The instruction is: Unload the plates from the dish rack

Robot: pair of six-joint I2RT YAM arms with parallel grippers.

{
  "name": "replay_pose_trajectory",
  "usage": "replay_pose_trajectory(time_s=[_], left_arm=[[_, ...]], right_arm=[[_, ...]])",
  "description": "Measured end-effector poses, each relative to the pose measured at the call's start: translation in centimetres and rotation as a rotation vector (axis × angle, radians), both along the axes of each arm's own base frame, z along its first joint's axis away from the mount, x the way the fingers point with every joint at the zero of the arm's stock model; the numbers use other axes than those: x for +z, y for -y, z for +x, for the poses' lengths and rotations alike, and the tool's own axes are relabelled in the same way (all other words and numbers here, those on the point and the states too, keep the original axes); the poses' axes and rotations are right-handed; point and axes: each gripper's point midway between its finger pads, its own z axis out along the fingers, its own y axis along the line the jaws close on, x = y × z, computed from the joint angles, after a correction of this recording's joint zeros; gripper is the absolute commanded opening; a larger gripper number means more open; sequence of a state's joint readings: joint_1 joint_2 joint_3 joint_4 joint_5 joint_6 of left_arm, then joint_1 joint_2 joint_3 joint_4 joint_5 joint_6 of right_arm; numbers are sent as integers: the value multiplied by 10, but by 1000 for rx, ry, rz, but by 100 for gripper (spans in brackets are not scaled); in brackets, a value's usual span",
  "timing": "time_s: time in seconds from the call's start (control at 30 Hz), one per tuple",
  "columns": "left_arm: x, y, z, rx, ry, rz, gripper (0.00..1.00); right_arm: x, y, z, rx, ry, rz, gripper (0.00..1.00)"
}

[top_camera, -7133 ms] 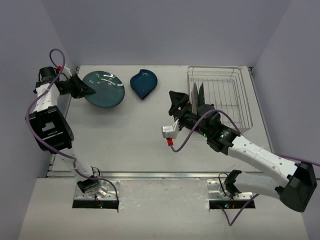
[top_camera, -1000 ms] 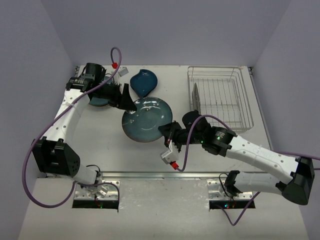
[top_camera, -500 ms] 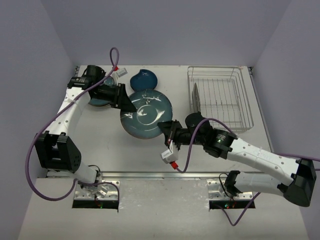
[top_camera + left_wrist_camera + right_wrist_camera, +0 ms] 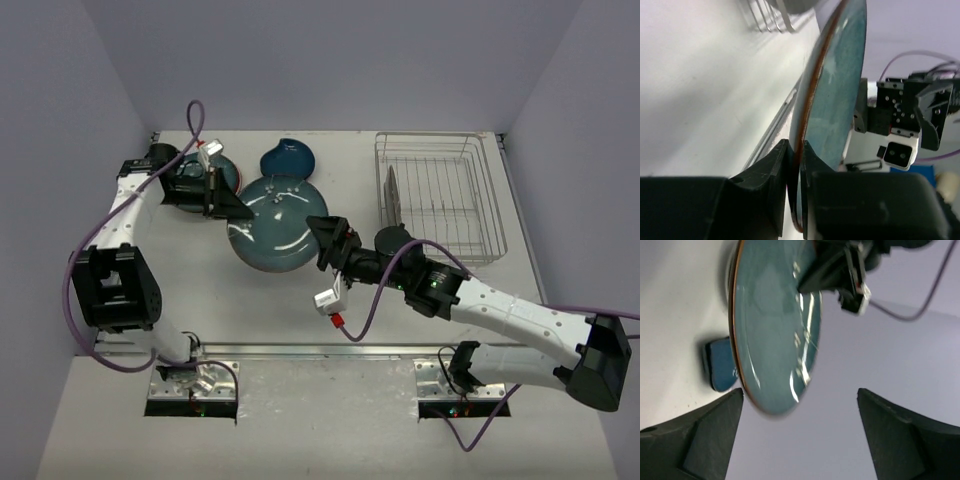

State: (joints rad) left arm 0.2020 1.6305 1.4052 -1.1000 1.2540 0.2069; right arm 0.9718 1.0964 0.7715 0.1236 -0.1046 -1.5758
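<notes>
A glossy teal plate (image 4: 272, 228) hangs tilted over the table's middle, and my left gripper (image 4: 236, 206) is shut on its left rim. In the left wrist view the plate's brown edge (image 4: 807, 107) runs between the closed fingers (image 4: 771, 170). My right gripper (image 4: 322, 243) is open just right of the plate and does not touch it. In the right wrist view the plate (image 4: 771, 327) lies ahead of the spread fingers (image 4: 697, 432). The dish rack (image 4: 455, 225) at the back right holds one upright plate (image 4: 392, 200). A dark blue leaf-shaped dish (image 4: 287, 160) lies flat behind.
Another teal plate (image 4: 186, 194) lies at the back left, mostly under my left arm. The right arm's purple cable and white connector (image 4: 328, 300) hang near the table's front middle. Grey walls close in the table on three sides.
My right gripper has opened and let go of the teal plate. My left gripper has shut on the plate's rim, and the plate has shifted left and toward the front.
</notes>
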Motion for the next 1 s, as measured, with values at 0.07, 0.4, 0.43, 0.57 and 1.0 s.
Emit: replay_pose_trajectory(time_s=[0.07, 0.4, 0.43, 0.57, 1.0], left_arm=[[-11, -36, 26, 104, -3, 26, 0], [-86, -222, 119, 649, -77, 245, 0], [-90, -228, 128, 667, -71, 252, 0], [-103, -246, 162, 729, -66, 258, 0], [-144, -267, 197, 822, -117, 249, 9]], right_arm=[[7, 3, 4, -33, 11, 25, 99], [1, 35, 23, -259, -142, 79, 99], [1, 38, 25, -282, -163, 84, 99], [5, 53, 34, -394, -263, 126, 99], [40, 114, 87, -822, -644, 437, 99]])
